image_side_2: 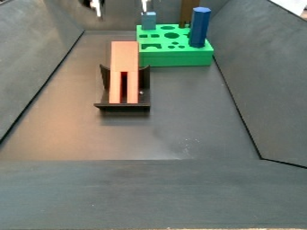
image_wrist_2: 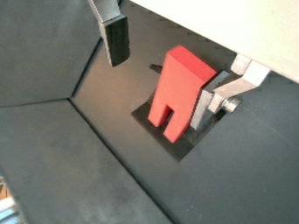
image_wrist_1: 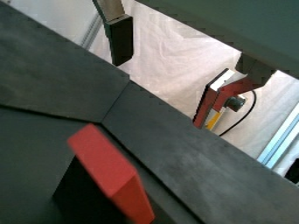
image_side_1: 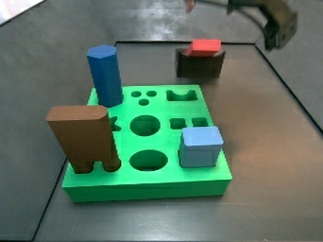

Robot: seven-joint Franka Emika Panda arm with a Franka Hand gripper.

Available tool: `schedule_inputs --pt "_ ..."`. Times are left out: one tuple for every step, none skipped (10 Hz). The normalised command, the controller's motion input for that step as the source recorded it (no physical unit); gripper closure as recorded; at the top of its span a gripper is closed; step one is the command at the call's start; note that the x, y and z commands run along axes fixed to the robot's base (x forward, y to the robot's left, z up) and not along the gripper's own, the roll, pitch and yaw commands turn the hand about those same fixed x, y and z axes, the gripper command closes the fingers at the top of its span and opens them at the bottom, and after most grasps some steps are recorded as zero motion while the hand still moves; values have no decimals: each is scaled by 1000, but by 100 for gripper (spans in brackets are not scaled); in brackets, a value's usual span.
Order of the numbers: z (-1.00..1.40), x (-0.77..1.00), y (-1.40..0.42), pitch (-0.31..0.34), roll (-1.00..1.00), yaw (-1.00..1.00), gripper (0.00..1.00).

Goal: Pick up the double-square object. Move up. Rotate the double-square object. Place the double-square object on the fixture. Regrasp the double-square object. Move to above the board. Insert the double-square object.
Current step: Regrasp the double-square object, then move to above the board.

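Double-square object [image_wrist_2: 177, 91] rested in fixture [image_side_2: 122, 101] for regrasp. Gripper [image_wrist_2: 170, 66] above it, fingers [image_wrist_2: 115, 39] apart, nothing held.

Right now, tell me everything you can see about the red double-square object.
The double-square object is a long red block, plastic by its look, with a slot cut into one end that splits it into two prongs. It rests on the dark fixture, its length lying along it in a side view. Nothing grips it: the gripper is open and raised, one finger clear of the block, the other beside it. The green board sits apart, farther back.
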Motion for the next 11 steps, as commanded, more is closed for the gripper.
schedule_inputs --pt "-1000 101 27 -127 75 120 0" --pt "-1000 108 24 -135 79 92 0" --pt "-1000 123 18 -132 82 41 0" --pt "-767 109 10 -112 81 -1 0" --pt "-590 96 4 -89 84 -27 0" --pt "-425 87 0 -64 81 -41 0" --pt "-263 83 -1 -39 77 -47 0" --pt "0 0 0 0 0 0 100" --pt "1000 116 -166 -45 212 15 100" --pt "1000 117 -168 -46 205 10 100" --pt "1000 115 -164 -29 190 -12 100"
